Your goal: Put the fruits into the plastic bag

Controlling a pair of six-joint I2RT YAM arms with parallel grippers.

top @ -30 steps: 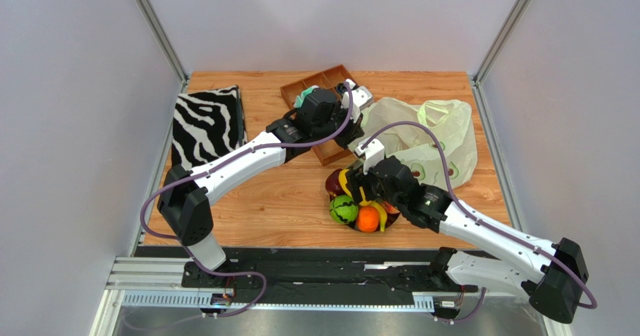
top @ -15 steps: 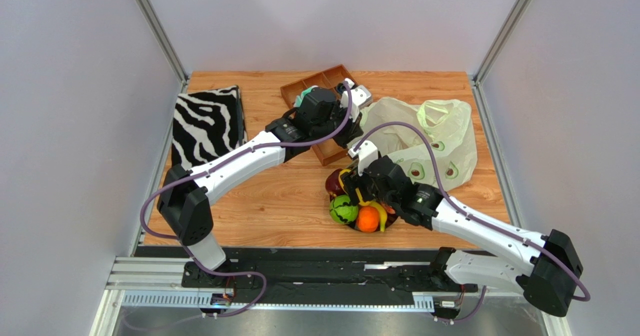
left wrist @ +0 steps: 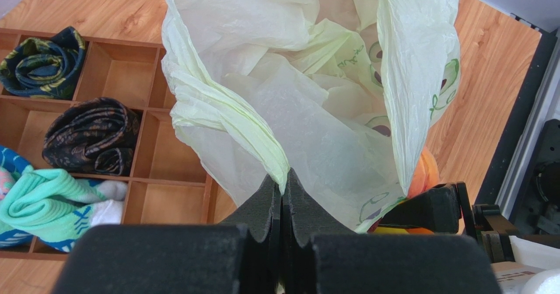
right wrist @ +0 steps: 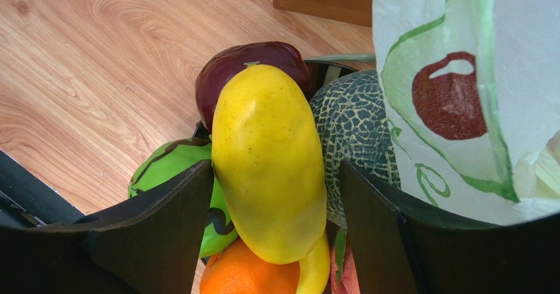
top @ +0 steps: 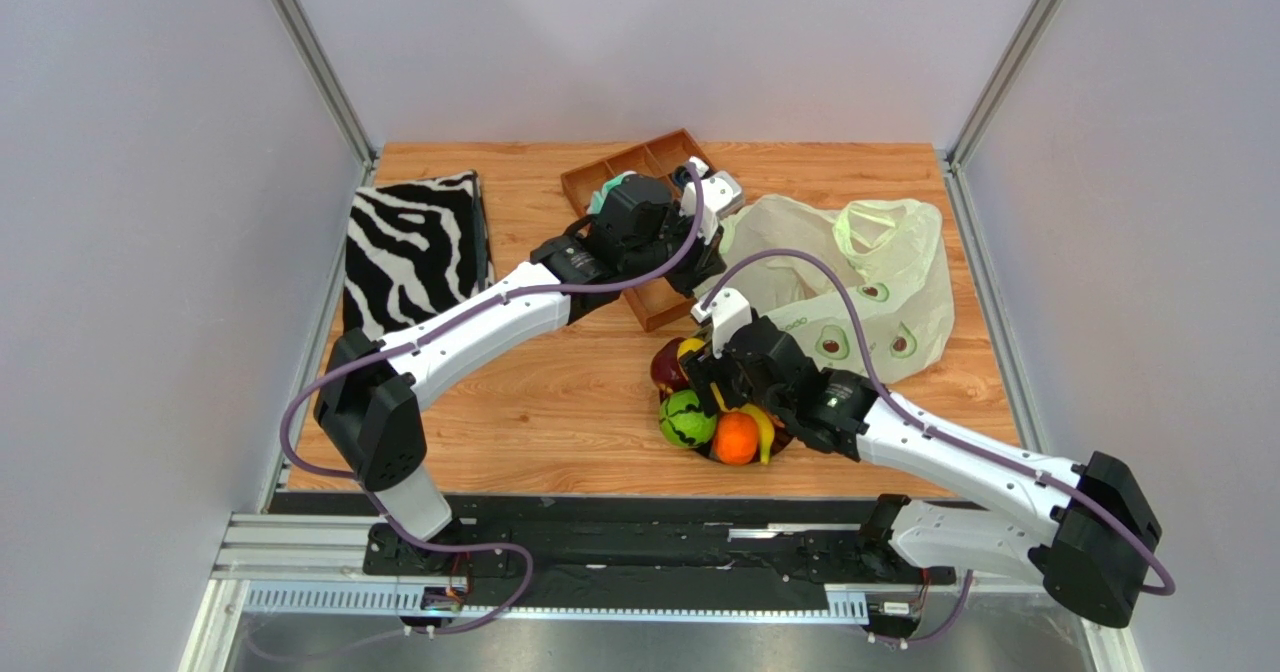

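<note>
The fruits sit piled in a dark bowl [right wrist: 323, 71] at the front middle of the table. A yellow oblong fruit [right wrist: 269, 156] lies on top, above an orange [right wrist: 246, 274] and a banana [right wrist: 317, 268]. Round it are a dark red apple [right wrist: 240, 61], a netted melon [right wrist: 355, 126] and a striped green ball [right wrist: 167, 169]. My right gripper [right wrist: 276, 169] is open, one finger on each side of the yellow fruit [top: 690, 351]. The plastic bag [top: 864, 275] lies at the back right. My left gripper [left wrist: 284, 182] is shut on a bunched edge of the bag [left wrist: 315, 97] and holds it up.
A wooden divided tray [top: 649, 162] with rolled cloths [left wrist: 89, 136] lies under my left wrist. A zebra-striped fabric box [top: 413, 245] stands at the far left. Grey walls close in both sides and the back. The bag's printed side [right wrist: 460, 77] hangs just right of my right finger.
My right arm has come down a little, so its open fingers now sit lower around the yellow fruit. The left arm and the bag have not moved.
</note>
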